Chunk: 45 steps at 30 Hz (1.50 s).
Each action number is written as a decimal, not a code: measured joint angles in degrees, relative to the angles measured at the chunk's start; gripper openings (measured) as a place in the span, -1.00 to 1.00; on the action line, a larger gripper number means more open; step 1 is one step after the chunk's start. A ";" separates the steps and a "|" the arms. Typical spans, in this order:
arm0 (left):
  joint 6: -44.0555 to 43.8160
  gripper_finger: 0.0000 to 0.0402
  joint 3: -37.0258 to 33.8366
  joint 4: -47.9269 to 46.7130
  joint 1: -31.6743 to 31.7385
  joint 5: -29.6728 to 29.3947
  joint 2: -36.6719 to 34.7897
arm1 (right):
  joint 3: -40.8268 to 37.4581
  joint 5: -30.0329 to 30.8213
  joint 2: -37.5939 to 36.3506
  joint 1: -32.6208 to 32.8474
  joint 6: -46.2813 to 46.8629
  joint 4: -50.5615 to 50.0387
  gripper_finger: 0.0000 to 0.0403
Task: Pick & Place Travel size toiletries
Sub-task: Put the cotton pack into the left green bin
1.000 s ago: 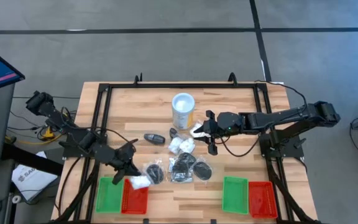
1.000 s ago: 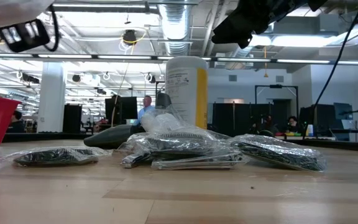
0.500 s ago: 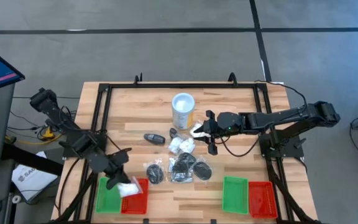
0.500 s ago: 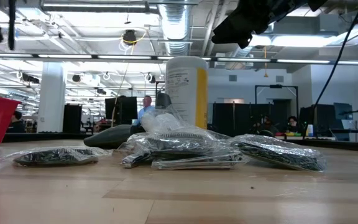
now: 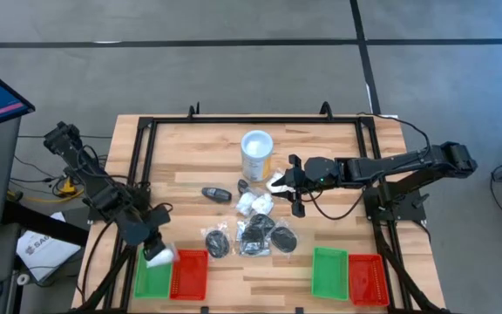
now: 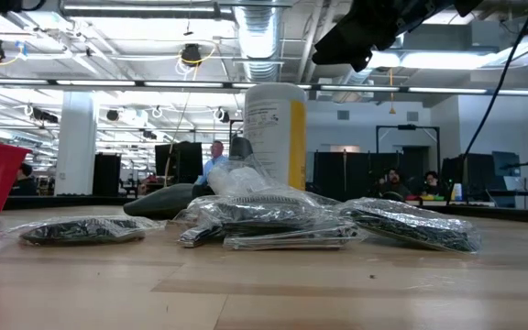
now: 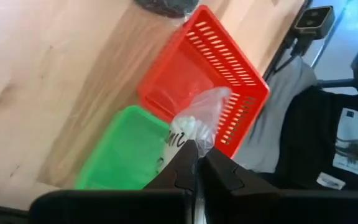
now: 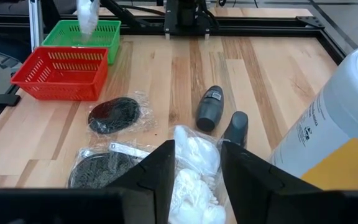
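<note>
Because its contents are judged meant for the green plastic tray [image 5: 152,275], a white clear-wrapped packet [image 7: 194,127] is held pinched by the left gripper [image 7: 196,163] directly above it, while the right gripper [image 8: 194,167] is kept half-spread over a white packet [image 8: 194,158] in the central pile.

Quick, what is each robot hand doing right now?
Left hand: closed on a white packet, over the green tray.
Right hand: fingers apart above a white packet; grip empty.

Grey floor [image 5: 234,78]; ceiling ducts [image 6: 259,37] overhead
</note>
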 joint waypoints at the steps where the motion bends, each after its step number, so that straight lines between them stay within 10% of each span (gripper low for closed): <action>1: -0.12 -1.00 0.00 -0.47 0.00 0.00 0.00 | 0.00 0.00 0.00 0.00 -0.01 -0.02 -0.40; 45: 5.02 -1.00 -0.02 -5.72 -3.89 -1.42 9.78 | 0.00 0.00 0.00 0.00 0.00 0.37 -0.39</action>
